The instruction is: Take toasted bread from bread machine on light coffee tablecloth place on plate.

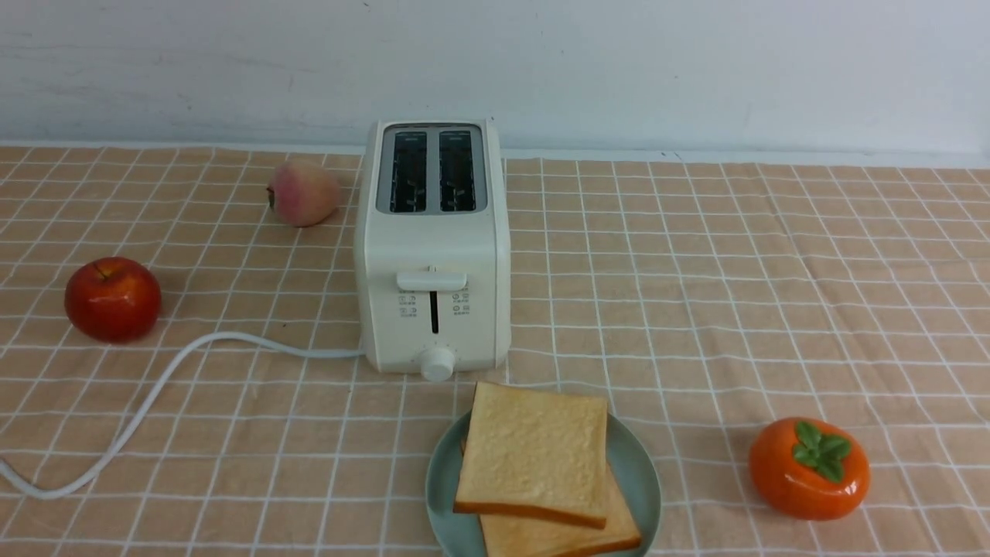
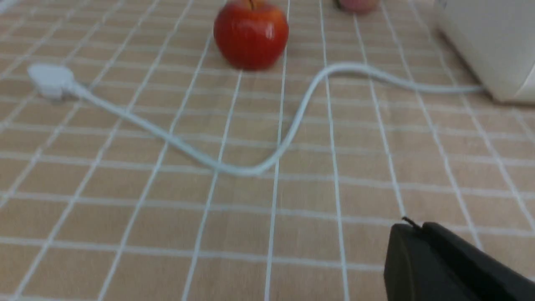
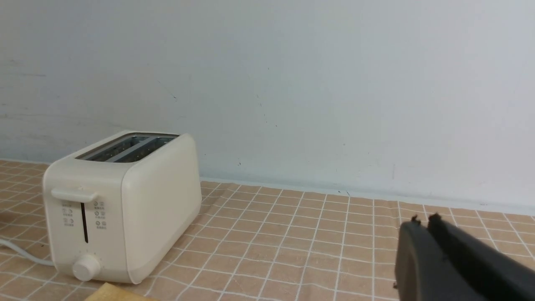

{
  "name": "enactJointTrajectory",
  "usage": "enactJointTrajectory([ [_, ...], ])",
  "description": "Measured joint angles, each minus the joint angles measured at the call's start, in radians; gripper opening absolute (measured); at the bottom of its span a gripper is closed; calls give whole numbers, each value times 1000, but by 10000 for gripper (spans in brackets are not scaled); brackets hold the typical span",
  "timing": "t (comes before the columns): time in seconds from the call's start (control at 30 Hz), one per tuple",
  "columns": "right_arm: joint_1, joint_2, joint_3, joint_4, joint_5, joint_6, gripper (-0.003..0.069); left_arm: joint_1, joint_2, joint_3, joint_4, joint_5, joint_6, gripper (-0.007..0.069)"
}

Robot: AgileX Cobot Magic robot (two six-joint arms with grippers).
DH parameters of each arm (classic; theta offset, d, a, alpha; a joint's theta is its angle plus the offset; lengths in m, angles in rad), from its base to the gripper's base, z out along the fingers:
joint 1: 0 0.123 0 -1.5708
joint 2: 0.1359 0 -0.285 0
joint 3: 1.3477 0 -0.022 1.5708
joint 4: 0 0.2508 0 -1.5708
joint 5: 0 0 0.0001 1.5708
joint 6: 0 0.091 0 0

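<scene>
On plate [image 1: 638, 472], front view only: both toasted bread [image 1: 534, 456] slices stacked; left fingers [image 2: 407, 251], right fingers [image 3: 418, 246] pressed together.

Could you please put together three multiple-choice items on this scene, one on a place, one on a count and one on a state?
1. Where does the plate lie?
A. In front of the bread machine
B. Behind it, by the wall
C. Beside the red apple

2. How many slices of toasted bread are on the plate?
A. One
B. Two
C. Three

3. What state are the bread machine's slots in?
A. Both hold bread
B. One holds bread
C. Both are empty

Answers:
1. A: the front view shows the plate nearer the camera than the knob side.
2. B: one slice lies on top of another, whose edge shows beneath.
3. C: both slots are dark, with nothing sticking up in the front or right wrist view.
</scene>
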Motion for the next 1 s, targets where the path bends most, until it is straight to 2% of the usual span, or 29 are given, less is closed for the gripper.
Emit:
enactJointTrajectory([
  [0.7, 0, 0, 0, 0, -1, 0, 62, 0, -1, 18, -2, -28, 0, 19],
  [0.8, 0, 0, 0, 36, 0, -8, 67, 0, -1, 18, -2, -28, 0, 20],
  [0.9, 0, 0, 0, 122, 60, -116, 71, 0, -1, 18, -2, -28, 0, 25],
  [0.97, -4, 0, 0, 232, 175, -227, 74, 0, -1, 18, -2, -28, 0, 29],
  [1.0, -5, 0, 0, 232, 175, -238, 74, 0, -1, 18, -2, -28, 0, 29],
])
